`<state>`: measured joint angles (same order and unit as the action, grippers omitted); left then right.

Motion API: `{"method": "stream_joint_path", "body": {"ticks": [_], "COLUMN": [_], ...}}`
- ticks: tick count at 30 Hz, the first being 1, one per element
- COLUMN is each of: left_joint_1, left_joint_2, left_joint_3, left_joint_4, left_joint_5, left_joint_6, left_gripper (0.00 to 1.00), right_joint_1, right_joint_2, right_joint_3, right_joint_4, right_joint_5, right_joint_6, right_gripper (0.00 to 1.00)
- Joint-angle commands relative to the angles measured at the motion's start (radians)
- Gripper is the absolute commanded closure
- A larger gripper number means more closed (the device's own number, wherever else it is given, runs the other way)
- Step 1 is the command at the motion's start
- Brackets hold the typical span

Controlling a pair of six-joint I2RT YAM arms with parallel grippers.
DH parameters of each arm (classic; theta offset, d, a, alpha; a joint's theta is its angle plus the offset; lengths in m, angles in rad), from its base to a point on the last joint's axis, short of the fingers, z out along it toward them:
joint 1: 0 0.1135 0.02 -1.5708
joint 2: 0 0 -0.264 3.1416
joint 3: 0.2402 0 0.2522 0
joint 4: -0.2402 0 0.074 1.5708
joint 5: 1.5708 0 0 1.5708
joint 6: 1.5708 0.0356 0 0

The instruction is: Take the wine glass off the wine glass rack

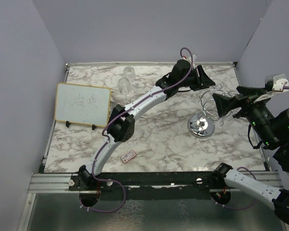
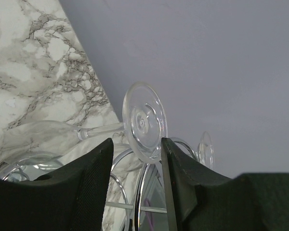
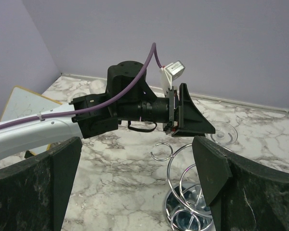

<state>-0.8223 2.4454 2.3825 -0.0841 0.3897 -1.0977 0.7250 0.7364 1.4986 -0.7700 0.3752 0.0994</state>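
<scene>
**Glass foot sits at the open left fingertips**

The left gripper [image 2: 136, 145] is spread, not clenched. The wine glass [image 2: 143, 120] hangs on the wine glass rack [image 1: 201, 126] directly ahead of it, with its round foot in the gap at the fingertips, flat faces turned roughly toward the two fingers. The stem runs crosswise to the reach, out past one finger toward the bowl. Whether the foot's rim touches the other finger I cannot tell — it may only overlap in this view. The right gripper [image 3: 137, 149] is wide open too, holding nothing and set back from the rack — so the left arm is nearer, and the grasp likely falls to it.
</scene>
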Motion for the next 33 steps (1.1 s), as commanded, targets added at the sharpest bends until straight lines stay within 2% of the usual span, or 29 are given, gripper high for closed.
{"method": "stream_joint_path", "body": {"ticks": [1,19,27,33], "left_joint_1": [-0.006,-0.006,-0.004,0.003], "left_joint_2": [0.013,0.021,0.016,-0.008], "left_joint_3": [0.042,0.058,0.052,0.024], "left_joint_4": [0.024,0.048,0.044,0.062], "left_joint_5": [0.038,0.043,0.042,0.028], "left_joint_6": [-0.021,-0.057,-0.076,-0.114], "left_gripper": [0.55,0.73,0.89,0.93], "right_joint_1": [0.002,0.002,0.002,0.002], "right_joint_2": [-0.009,-0.012,-0.011,-0.011], "right_joint_3": [-0.008,-0.022,-0.024,-0.026], "right_joint_4": [0.034,0.039,0.041,0.043], "right_joint_5": [-0.002,0.000,-0.005,-0.007], "right_joint_6": [-0.012,-0.010,-0.007,-0.003], "right_gripper": [0.00,0.00,0.00,0.00]}}
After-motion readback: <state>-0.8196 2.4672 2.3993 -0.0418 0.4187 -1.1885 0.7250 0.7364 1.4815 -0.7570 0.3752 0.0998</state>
